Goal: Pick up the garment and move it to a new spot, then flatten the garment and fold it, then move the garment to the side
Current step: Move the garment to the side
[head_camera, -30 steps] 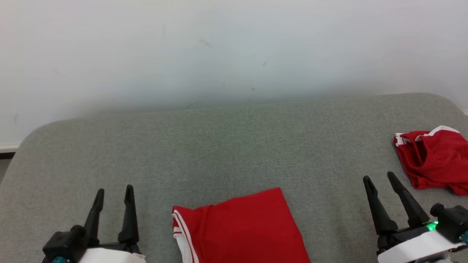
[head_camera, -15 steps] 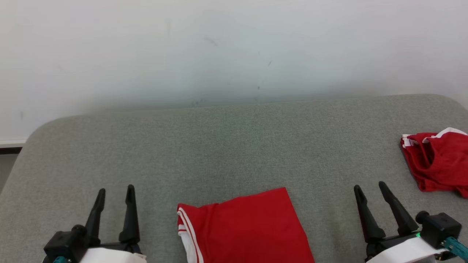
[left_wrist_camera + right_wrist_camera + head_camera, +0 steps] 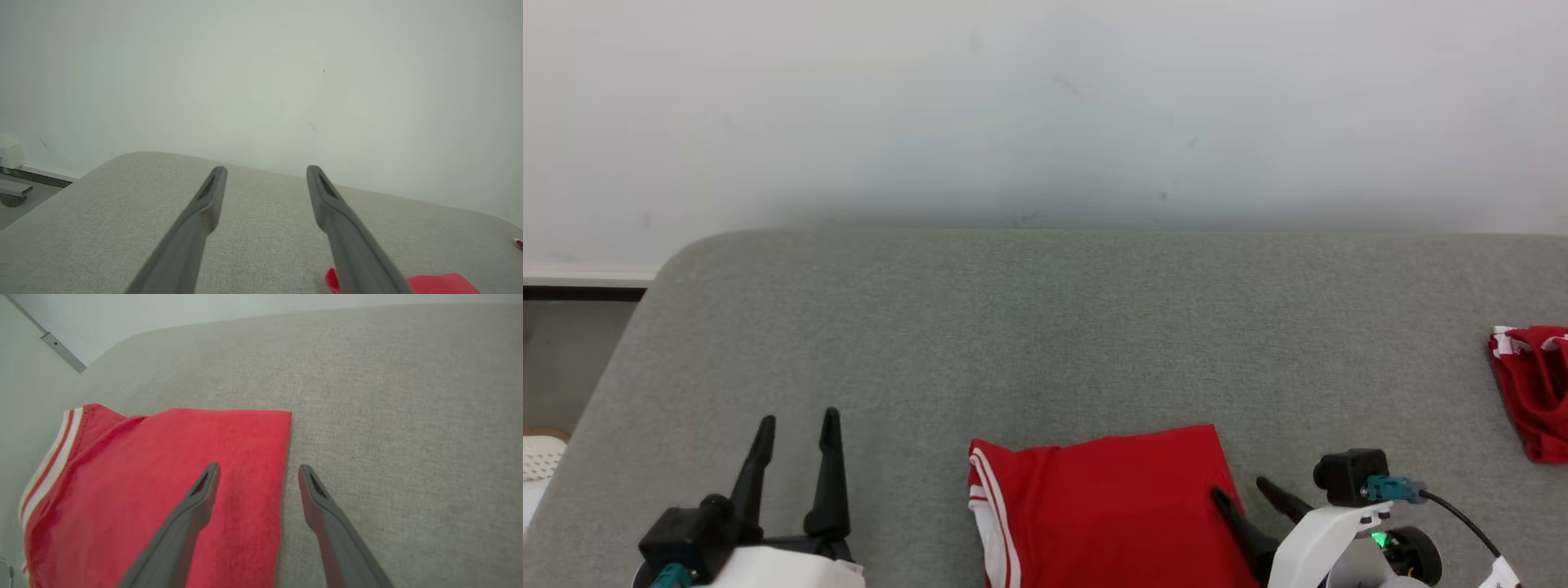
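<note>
Head view: the grey padded surface (image 3: 1045, 327) spreads before me under a pale wall (image 3: 1045, 106). The folded red garment (image 3: 1111, 506), white-striped, lies at its near edge. A second red garment (image 3: 1535, 384) sits crumpled far to my right. My right gripper (image 3: 1241, 490), fingers apart and holding nothing, straddles the folded piece's right edge; my left gripper (image 3: 798, 420), equally spread, hovers over bare fabric to its left

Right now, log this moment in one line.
garment: folded flat | left gripper: open, empty | right gripper: open, straddling garment's edge | second garment: crumpled
</note>
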